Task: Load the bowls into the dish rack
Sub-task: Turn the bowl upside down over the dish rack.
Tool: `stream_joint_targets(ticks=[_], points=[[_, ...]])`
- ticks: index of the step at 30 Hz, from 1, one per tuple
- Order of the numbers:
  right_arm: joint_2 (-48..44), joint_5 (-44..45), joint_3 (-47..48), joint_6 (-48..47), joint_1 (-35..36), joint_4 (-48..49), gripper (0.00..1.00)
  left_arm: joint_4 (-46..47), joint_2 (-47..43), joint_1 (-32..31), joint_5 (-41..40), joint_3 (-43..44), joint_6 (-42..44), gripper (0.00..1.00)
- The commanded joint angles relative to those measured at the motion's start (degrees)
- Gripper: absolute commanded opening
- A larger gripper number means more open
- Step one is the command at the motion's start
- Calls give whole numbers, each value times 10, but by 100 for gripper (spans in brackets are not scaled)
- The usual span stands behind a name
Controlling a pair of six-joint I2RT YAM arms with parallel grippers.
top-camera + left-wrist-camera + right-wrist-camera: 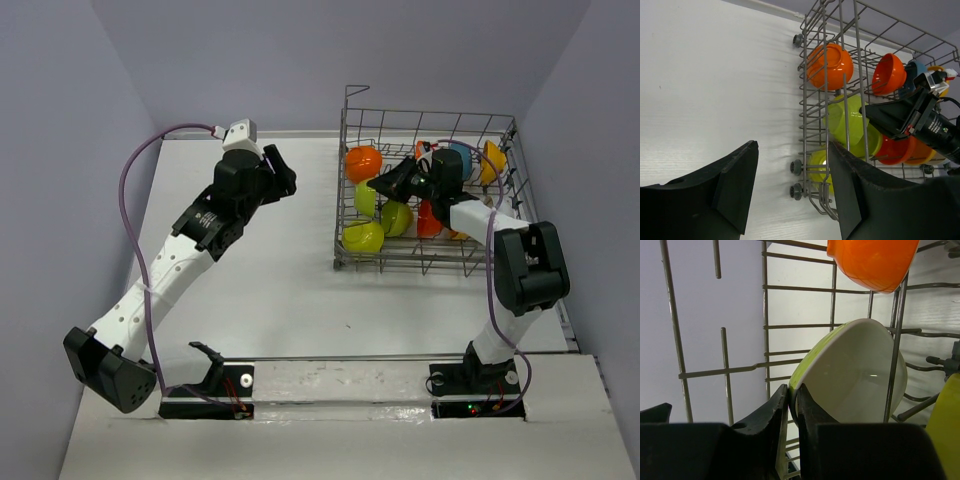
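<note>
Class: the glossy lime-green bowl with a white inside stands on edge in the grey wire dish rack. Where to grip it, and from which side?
Pinch the lime-green bowl's thin rim, one finger inside, one outside, through the dish rack's open top. Wires fence its round body; likely only the rim is free.

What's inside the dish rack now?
Orange bowl, three lime bowls, red-orange bowl, blue bowl, orange-yellow bowl, and the right gripper pinching one lime bowl's rim. The right arm hides whatever lies beneath it.
</note>
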Motion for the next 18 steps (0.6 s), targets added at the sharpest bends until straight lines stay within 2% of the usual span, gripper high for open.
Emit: stream_joint_targets(ticks=[1, 18], points=[[-31, 27, -6, -28, -20, -10, 15, 26, -2, -6, -1, 8, 9, 67], [-55, 79, 1, -75, -20, -85, 19, 30, 1, -11, -2, 6, 7, 66]])
